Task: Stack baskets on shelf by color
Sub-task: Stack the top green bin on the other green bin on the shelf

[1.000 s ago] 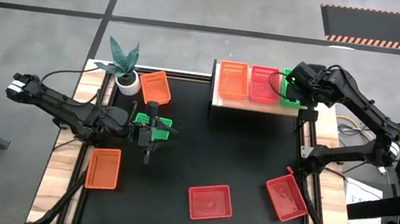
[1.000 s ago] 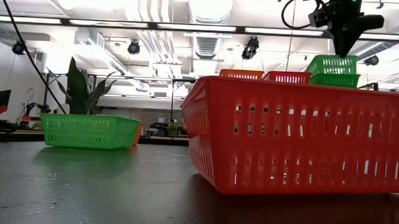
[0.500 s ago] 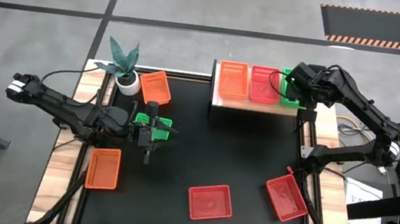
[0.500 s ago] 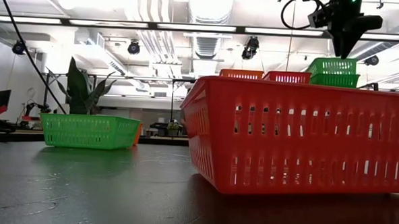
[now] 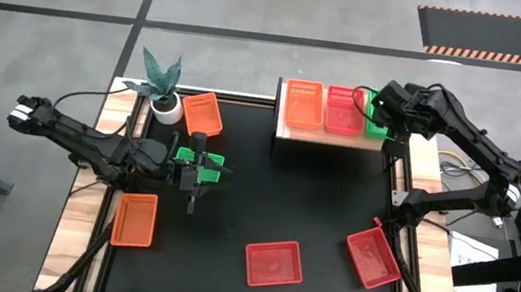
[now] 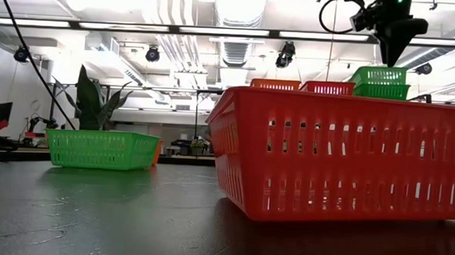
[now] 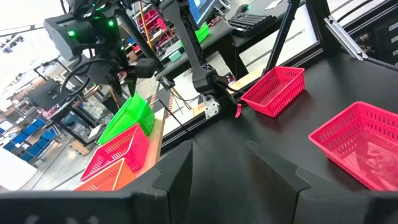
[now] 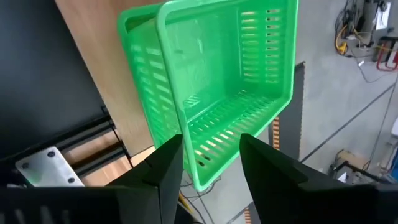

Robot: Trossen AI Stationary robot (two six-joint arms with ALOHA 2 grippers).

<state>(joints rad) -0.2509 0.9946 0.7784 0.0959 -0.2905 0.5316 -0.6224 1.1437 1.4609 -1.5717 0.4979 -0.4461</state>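
On the shelf (image 5: 332, 135) stand an orange basket (image 5: 304, 104), a red-pink one (image 5: 344, 110) and two green baskets nested one in the other (image 8: 217, 93) at its right end. My right gripper (image 5: 387, 107) (image 6: 390, 61) is open and hovers just above the upper green basket's (image 6: 380, 75) end rim, with the fingers to either side of it. My left gripper (image 5: 209, 170) is open above the third green basket (image 6: 102, 149), which rests on the table. Two orange baskets (image 5: 202, 111) (image 5: 135, 218) and two red-pink ones (image 5: 273, 263) (image 5: 373, 259) lie on the table.
A white pot with a plant (image 5: 162, 88) stands at the far left corner beside an orange basket. The black tabletop's middle (image 5: 295, 191) is bare. The shelf's frame and a table post (image 5: 400, 175) stand at the right edge. In the low view a red-pink basket (image 6: 342, 155) fills the foreground.
My right gripper has moved a little away from the table's right edge above the shelf. The upper green basket, tilted a second ago, now sits nearly level in the lower one.
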